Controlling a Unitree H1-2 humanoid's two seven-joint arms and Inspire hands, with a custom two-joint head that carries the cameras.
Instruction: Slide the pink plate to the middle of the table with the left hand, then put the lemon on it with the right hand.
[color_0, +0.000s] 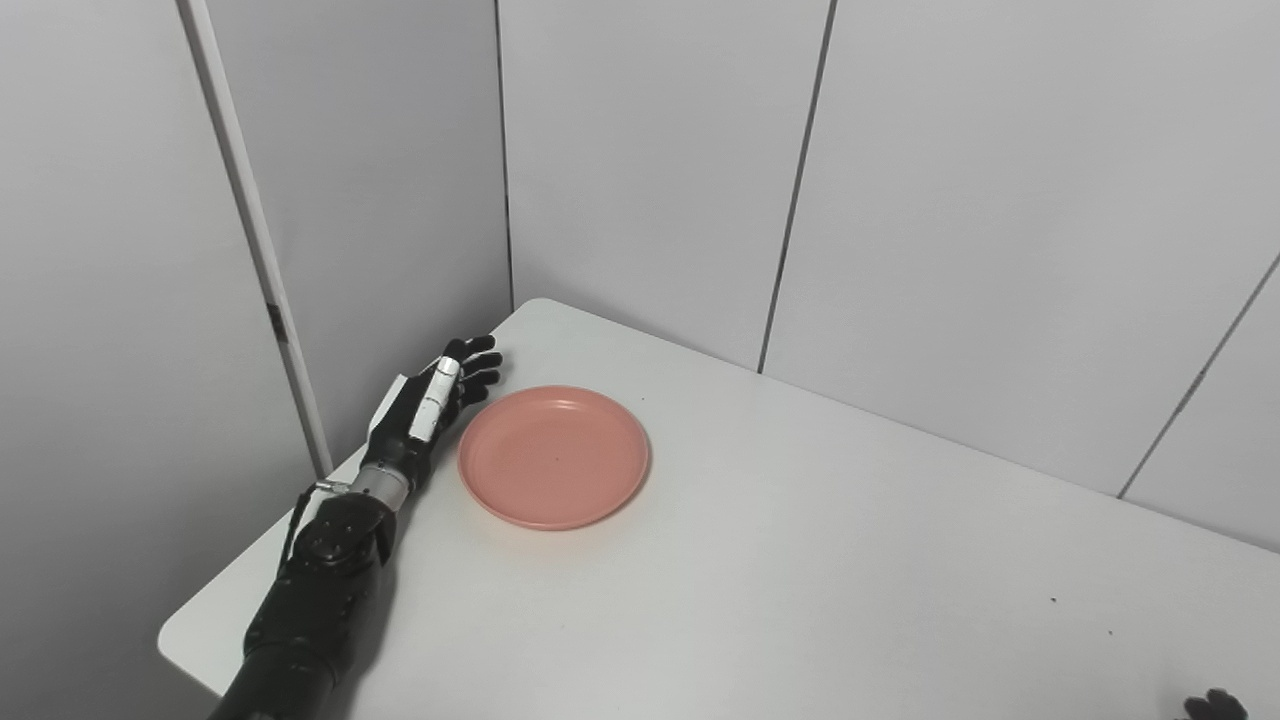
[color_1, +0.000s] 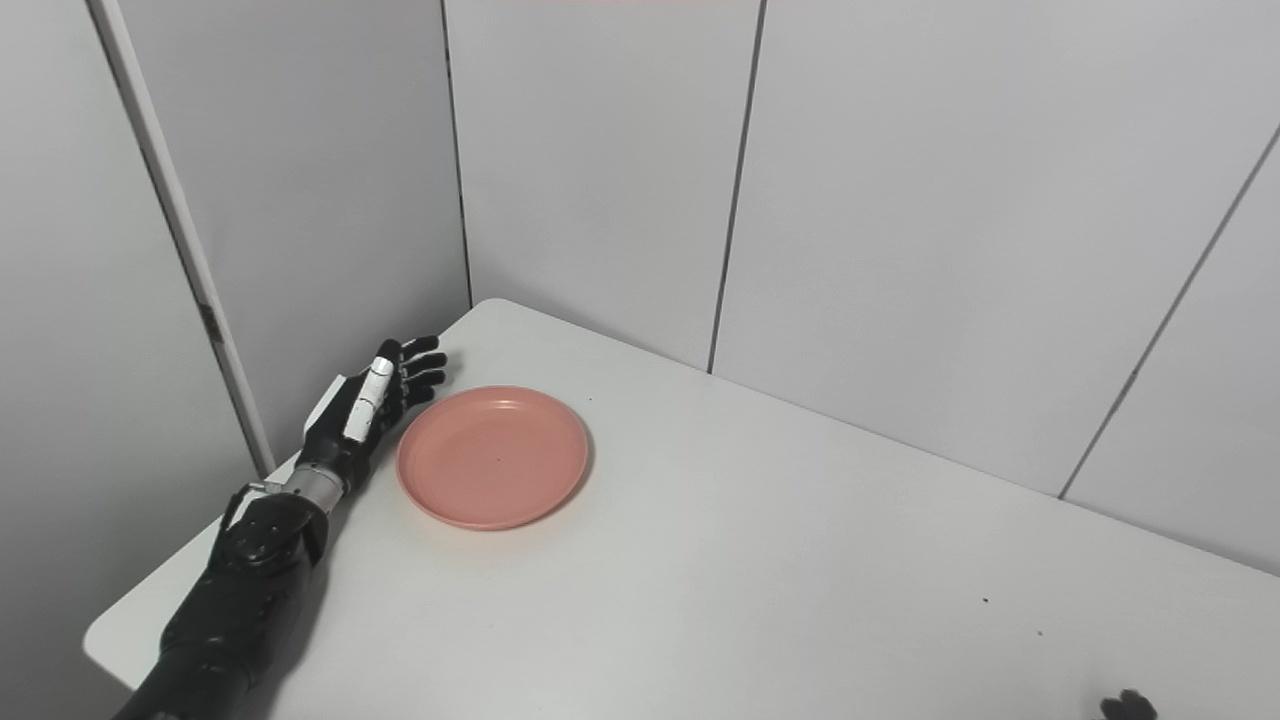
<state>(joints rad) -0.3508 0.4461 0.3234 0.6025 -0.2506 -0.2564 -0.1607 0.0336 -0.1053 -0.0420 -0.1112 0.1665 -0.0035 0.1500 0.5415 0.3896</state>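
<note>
At 5 o'clock, only a dark tip of the right hand (color_0: 1213, 705) pokes over the bottom edge; whether it is spread or closed cannot be told. The black left hand (color_0: 432, 405), at 9 o'clock on the white rectangular table (color_0: 800, 560), holds nothing, fingers extended and apart, just beside the left rim of the round, shallow pink plastic plate (color_0: 554, 456). Grey wall panels (color_0: 650, 150) stand at 12 o'clock.

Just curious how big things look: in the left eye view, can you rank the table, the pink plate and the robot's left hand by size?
1. table
2. pink plate
3. left hand, smallest, though seen edge-on
</note>
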